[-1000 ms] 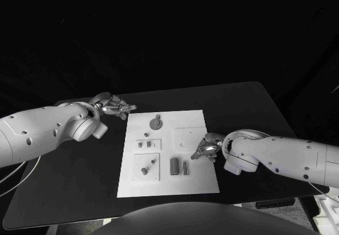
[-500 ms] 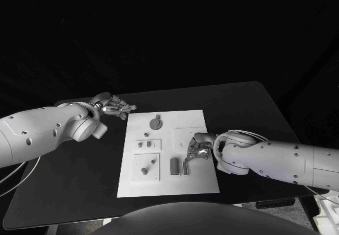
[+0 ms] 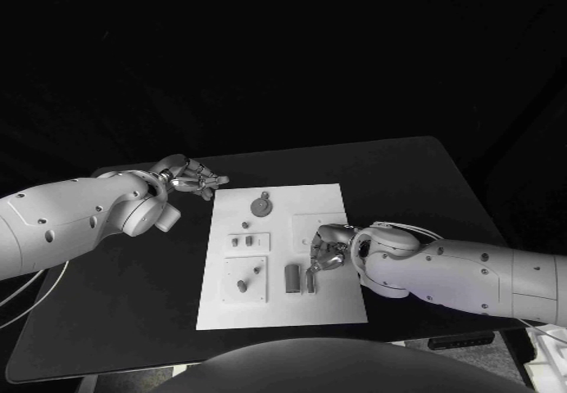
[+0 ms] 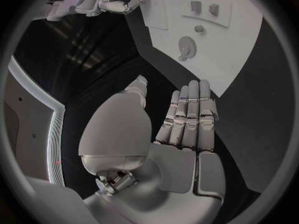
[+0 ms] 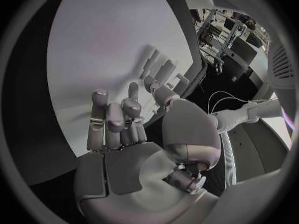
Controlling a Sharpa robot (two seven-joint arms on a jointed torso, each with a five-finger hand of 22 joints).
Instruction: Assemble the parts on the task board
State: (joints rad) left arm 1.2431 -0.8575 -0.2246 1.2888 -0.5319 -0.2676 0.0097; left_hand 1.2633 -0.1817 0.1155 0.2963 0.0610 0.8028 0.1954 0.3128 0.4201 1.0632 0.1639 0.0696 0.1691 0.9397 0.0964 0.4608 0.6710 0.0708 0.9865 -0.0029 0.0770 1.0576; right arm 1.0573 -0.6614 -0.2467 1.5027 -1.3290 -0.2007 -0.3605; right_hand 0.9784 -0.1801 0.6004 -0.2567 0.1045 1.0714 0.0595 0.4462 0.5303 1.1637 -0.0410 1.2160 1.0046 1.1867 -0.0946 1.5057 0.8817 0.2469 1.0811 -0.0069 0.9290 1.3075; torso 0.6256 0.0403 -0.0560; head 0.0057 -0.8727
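I see the task board [image 3: 280,254] in the middle of the black table [image 3: 401,176], and my right hand [image 3: 328,255] is over its near right part, just beside two dark parts lying flat: a thick block [image 3: 292,277] and a thin bar [image 3: 310,281]. The fingers [image 5: 112,119] of this hand are loosely curled and apart, and they hold nothing. The thin bar is right at the fingertips, but I cannot tell if they touch it.

My left hand [image 3: 192,178] hovers beyond the far left corner of the board, fingers straight and together, also with nothing in it.

I judge these parts to be small, stiff and light, probably smooth plastic, so they can slip easily. I would pinch the thin bar on its two long flat sides, near the middle.

The round disc [image 3: 261,204] and the small pegs [image 3: 242,241] are too small to make out in detail. The right wrist hides part of the board edge.
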